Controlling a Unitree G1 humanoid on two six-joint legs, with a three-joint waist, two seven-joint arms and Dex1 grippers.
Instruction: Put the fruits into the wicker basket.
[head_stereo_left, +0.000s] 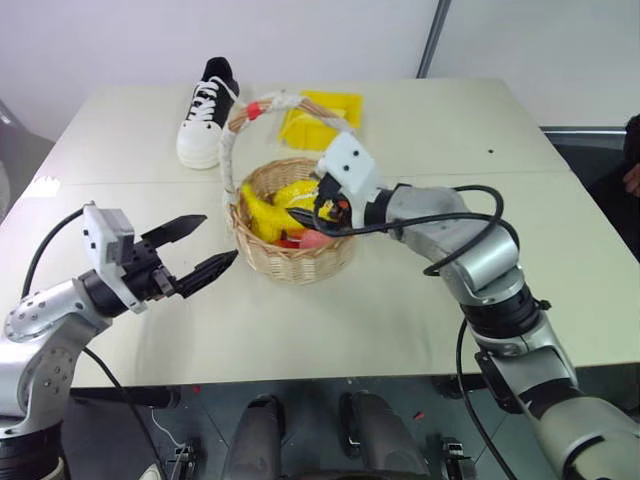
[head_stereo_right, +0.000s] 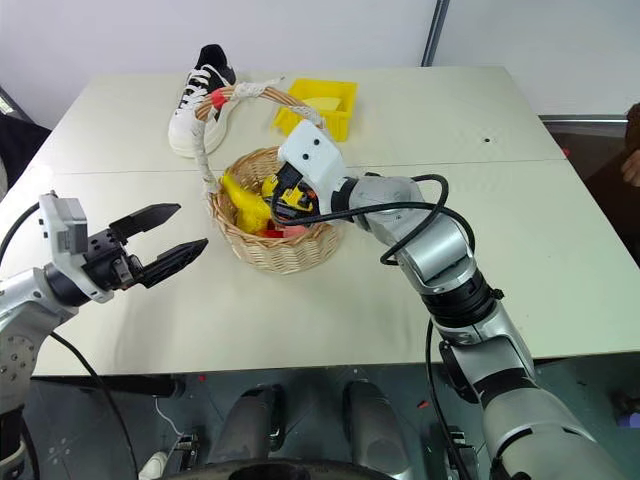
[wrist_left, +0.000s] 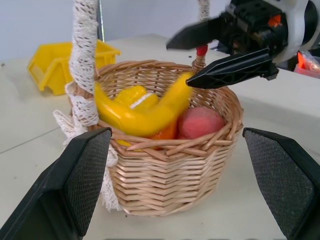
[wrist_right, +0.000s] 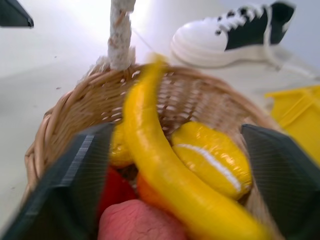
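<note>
Round tan wicker basket (head_stereo_left: 292, 235) on counter (head_stereo_left: 420, 140), holding curved yellow banana (wrist_left: 145, 112) & round pink peach (wrist_left: 200, 122); right claw (wrist_left: 212, 55) wide over rim, left claw (head_stereo_left: 197, 250) wide, empty; advice: lift right claw straight up, avoiding handle.

The setting is presenting as a robotics lab or test room rather than a home. Two plain pale tables are standing pushed together as one surface (head_stereo_left: 420, 330) against bare white walls, carrying an unrelated assortment: a black-and-white sneaker (head_stereo_left: 207, 112), a yellow plastic parts bin (head_stereo_right: 322, 106) and a wicker basket (head_stereo_left: 290, 262) holding toy fruit. Loose cables are trailing on the dark floor below the surface edge.
</note>
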